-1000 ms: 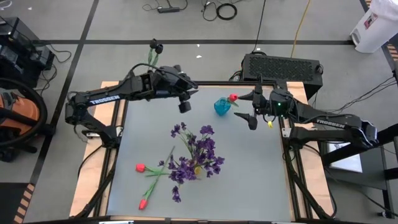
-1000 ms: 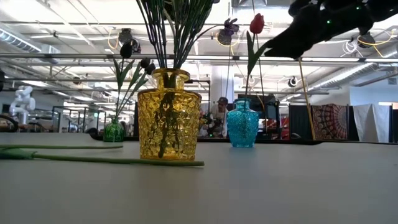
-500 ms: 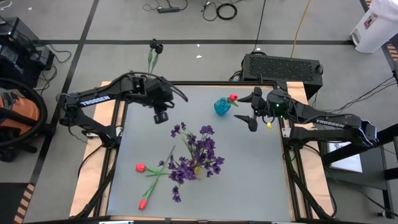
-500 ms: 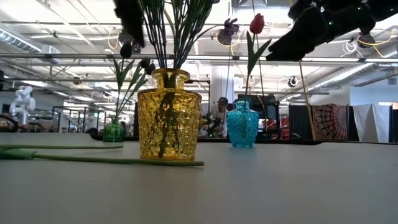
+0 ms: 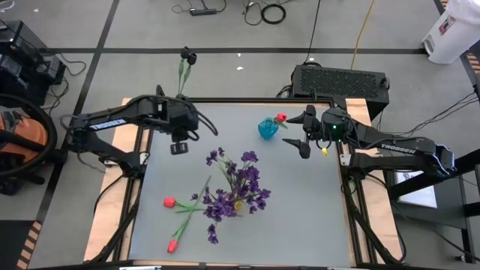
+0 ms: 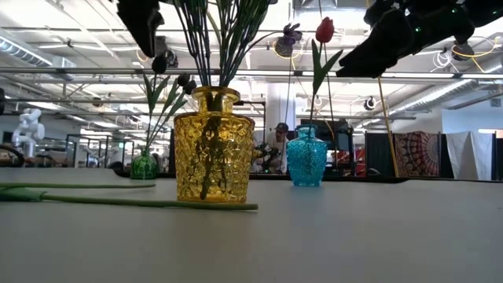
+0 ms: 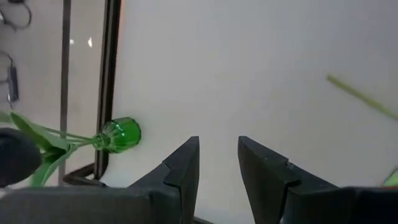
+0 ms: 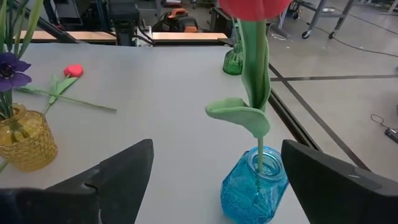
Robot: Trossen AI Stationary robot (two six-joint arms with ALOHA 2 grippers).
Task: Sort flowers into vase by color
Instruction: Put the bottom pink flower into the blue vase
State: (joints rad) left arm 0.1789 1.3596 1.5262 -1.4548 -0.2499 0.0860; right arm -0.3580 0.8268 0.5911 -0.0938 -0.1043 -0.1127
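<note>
A blue vase (image 5: pixel 266 130) stands at the table's far right with one red tulip (image 5: pixel 281 118) upright in it. My right gripper (image 5: pixel 297 132) hangs open just right of it, a finger on either side of the tulip's stem (image 8: pixel 256 81), apart from it. A yellow vase (image 6: pixel 212 145) in the middle holds bushy purple sprays (image 5: pixel 238 182). A green vase (image 7: pixel 121 132) at the far left corner holds black-headed blooms (image 5: pixel 187 54). Two red tulips (image 5: pixel 169 202) (image 5: pixel 172 245) lie on the table near left. My left gripper (image 5: pixel 178 148) hovers left of the sprays, slightly open and holding nothing.
A long green stem (image 6: pixel 126 201) lies flat across the table in front of the yellow vase. A black box (image 5: pixel 341 79) sits beyond the far edge. Bare table (image 5: pixel 307 217) lies on the near right side.
My left gripper has swung from near the blue vase toward the table's left and near edges, ending left of the purple sprays. The right gripper and the flowers have stayed put.
</note>
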